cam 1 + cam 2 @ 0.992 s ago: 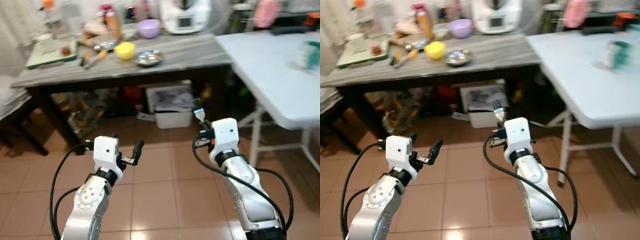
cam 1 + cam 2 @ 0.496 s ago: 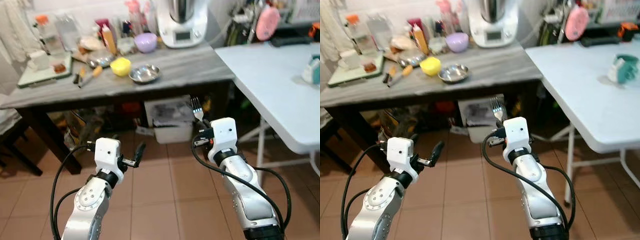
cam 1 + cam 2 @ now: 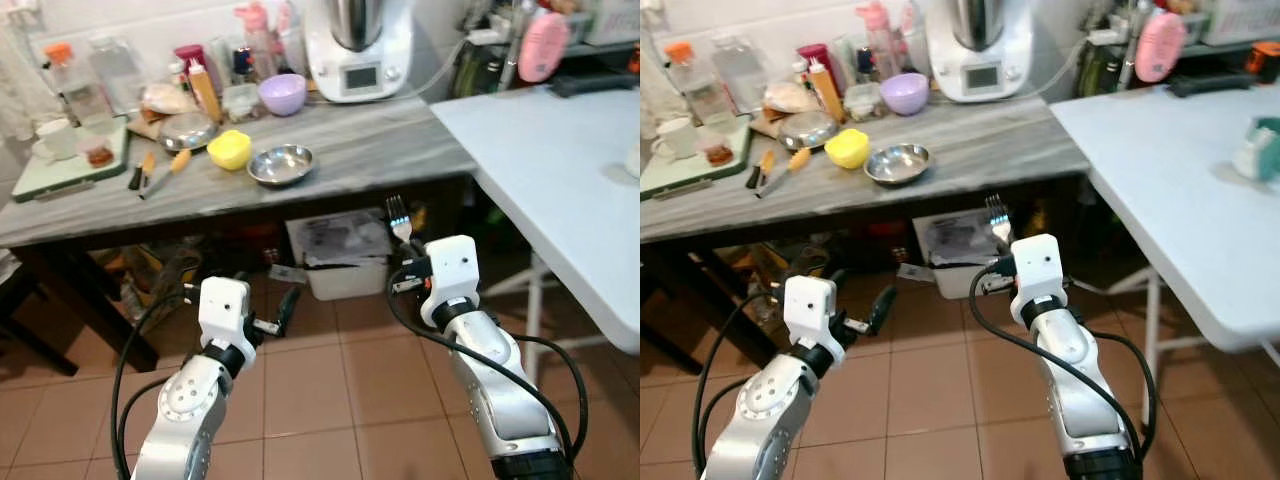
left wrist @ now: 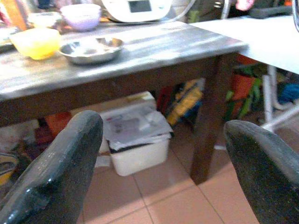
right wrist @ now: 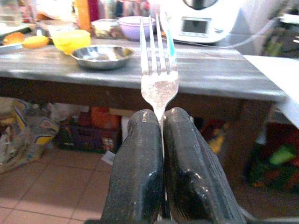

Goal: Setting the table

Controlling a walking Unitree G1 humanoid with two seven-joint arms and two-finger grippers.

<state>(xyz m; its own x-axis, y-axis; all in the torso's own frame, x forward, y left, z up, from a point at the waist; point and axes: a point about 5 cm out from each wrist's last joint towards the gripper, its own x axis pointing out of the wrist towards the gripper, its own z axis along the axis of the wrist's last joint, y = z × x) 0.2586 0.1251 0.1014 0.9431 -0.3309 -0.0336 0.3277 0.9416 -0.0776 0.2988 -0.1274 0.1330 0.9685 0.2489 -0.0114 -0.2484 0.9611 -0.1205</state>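
since a second ago the whole view has shifted: the camera has moved, so the grey wooden table (image 3: 380, 140) now shows its back row of items and the picture is sharper. relative to the arms, nothing has changed; both are still held out in front over the tiled floor (image 3: 330, 400).

right gripper (image 5: 161, 140): fingers pressed together on the handle of a fork (image 5: 159, 70), which stands upright, tines up, above the fingertips. in the left eye view the fork (image 3: 398, 217) sits just in front of the table's near edge, above a white bin (image 3: 345, 270) stored beneath the table.

left gripper (image 4: 163, 163): fingers wide apart, nothing between them. it points toward the space under the grey table.

on the grey table: steel bowl (image 3: 280, 164) near the middle, yellow bowl (image 3: 229, 149) just beside it on the robot's left, purple bowl (image 3: 282, 93) farther back, white appliance (image 3: 358, 45) with a small display at the back. knife with an orange handle (image 3: 166, 170) lies left of the yellow bowl. green tray (image 3: 60, 170) at the far left end carries a white cup (image 3: 52, 138).

white folding table (image 3: 560, 160) stands to the robot's right, its corner close to the grey table's end. small teal-and-white object (image 3: 1262, 150) on it, too blurred to identify.
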